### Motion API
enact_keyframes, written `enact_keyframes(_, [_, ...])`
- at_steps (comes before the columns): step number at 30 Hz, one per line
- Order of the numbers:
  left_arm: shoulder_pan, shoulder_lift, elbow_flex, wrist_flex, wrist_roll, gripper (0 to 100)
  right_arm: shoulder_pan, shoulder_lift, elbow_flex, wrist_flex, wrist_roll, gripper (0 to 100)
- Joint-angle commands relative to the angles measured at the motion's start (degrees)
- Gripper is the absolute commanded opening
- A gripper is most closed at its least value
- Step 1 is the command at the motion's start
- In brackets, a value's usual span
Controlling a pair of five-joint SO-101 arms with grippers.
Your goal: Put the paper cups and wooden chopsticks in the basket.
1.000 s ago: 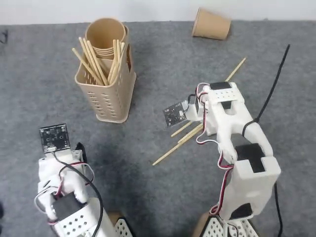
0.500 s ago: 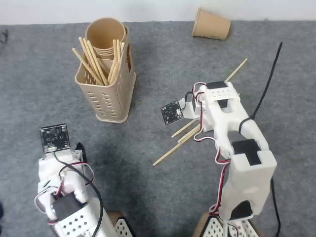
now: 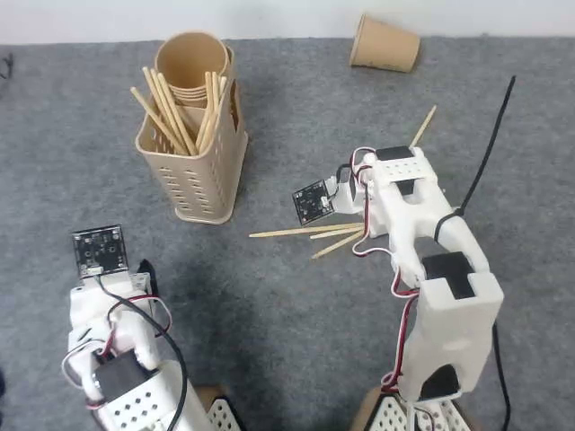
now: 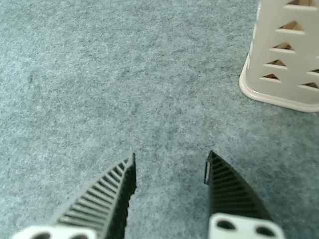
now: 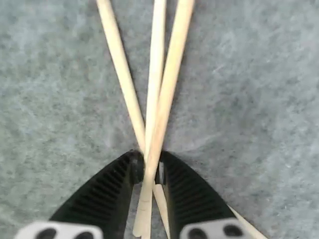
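Four wooden chopsticks [image 5: 159,74] lie crossed on the carpet [image 3: 269,341] right of centre. Their crossed ends are pinched in the right gripper [image 5: 148,167], though maybe not all are caught. The basket [image 3: 193,184] stands left of centre, holding stacked cups [image 3: 190,63]. One paper cup [image 3: 384,43] lies tipped at the back. The left gripper [image 4: 169,169] hangs agape, near left.

White arms [image 3: 454,305], red-and-black cables [image 3: 406,312], dark wrist boards [image 3: 313,204] — probably cameras — black ribbed pincer fingers [image 4: 107,196].

Rough, fuzzy grey cloth mat [image 3: 296,341]; smooth pale wooden chopsticks [image 5: 155,74]; matt beige slotted plastic basket [image 3: 202,184]; matt brown paper cup [image 3: 384,43]; left gripper [image 4: 169,163] fingers [image 4: 107,196] ridged, matt black plastic.
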Motion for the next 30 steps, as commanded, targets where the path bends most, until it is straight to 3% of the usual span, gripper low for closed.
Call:
enact_keyframes(1, [0.35, 0.18, -0.22, -1.49, -0.53, 21, 0.22, -1.45, -0.62, 0.75, 0.09, 1.6])
enact_keyframes(9, [0.35, 0.18, -0.22, -1.49, -0.53, 21, 0.22, -4.26, -0.79, 0.48, -5.80, 16.1])
enact_keyframes(23, [0.35, 0.18, -0.22, -1.49, -0.62, 21, -0.04, -4.18, -0.88, 0.13, -2.02, 0.6])
enact_keyframes(30, [0.35, 0.18, -0.22, -1.49, -0.62, 21, -0.13, -5.14, -0.97, 0.75, -2.37, 0.8])
